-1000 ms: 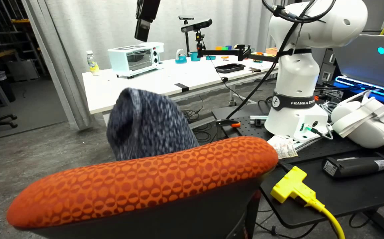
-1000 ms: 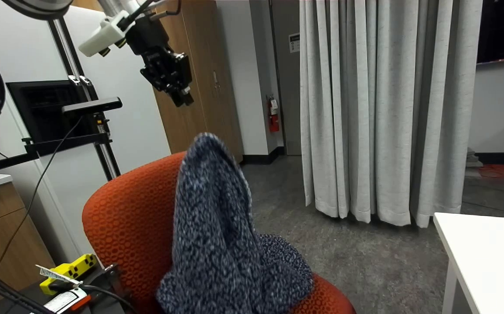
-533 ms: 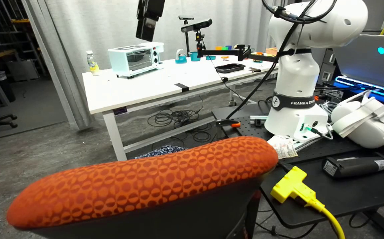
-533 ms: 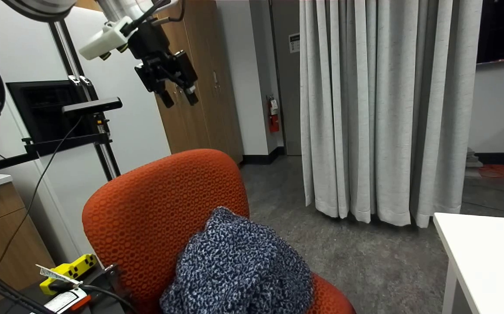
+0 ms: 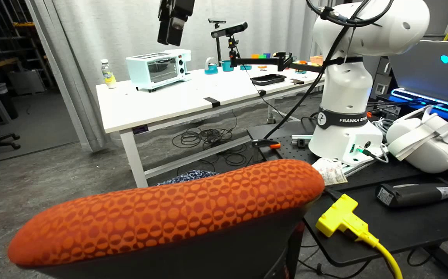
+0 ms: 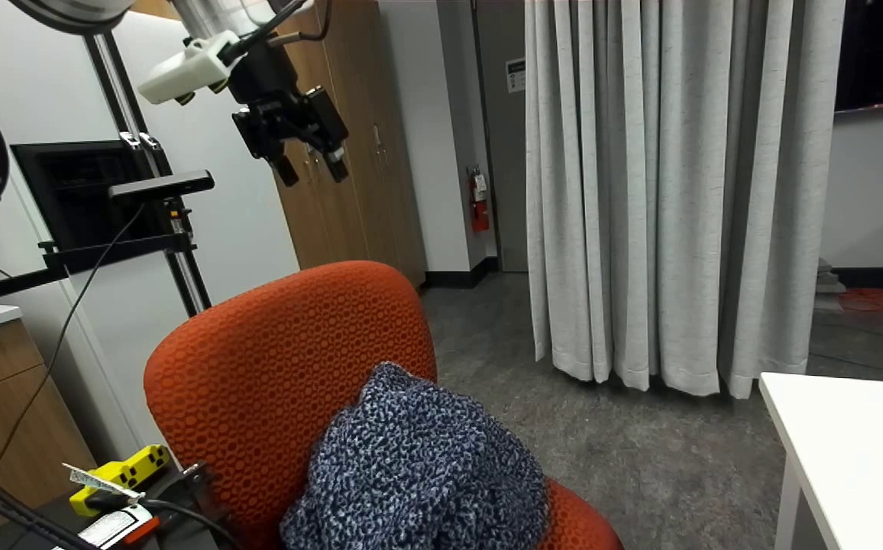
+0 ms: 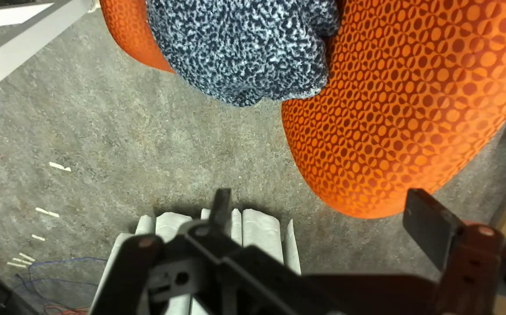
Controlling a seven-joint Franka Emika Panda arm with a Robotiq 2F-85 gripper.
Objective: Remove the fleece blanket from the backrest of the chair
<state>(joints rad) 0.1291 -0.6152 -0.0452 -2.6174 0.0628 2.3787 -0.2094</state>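
Observation:
The fleece blanket, speckled dark and pale grey, lies in a rumpled heap on the orange-red chair's seat, against the lower front of the backrest. Only a small strip of the blanket shows behind the top of the backrest in an exterior view. The upper part of the backrest is bare. My gripper hangs well above the chair, open, touching neither. In the wrist view my gripper has its fingers wide apart with nothing between them; the blanket lies far below.
A white table with a toaster oven stands beyond the chair. Beside the backrest, a yellow plug sits on the black robot stand. A camera on a bracket is near the arm. Grey curtains hang behind.
The blanket's raised peak, below the gripper and above the backrest a second ago, has dropped into a heap on the seat. My gripper's fingers have spread apart; the arm has barely shifted.

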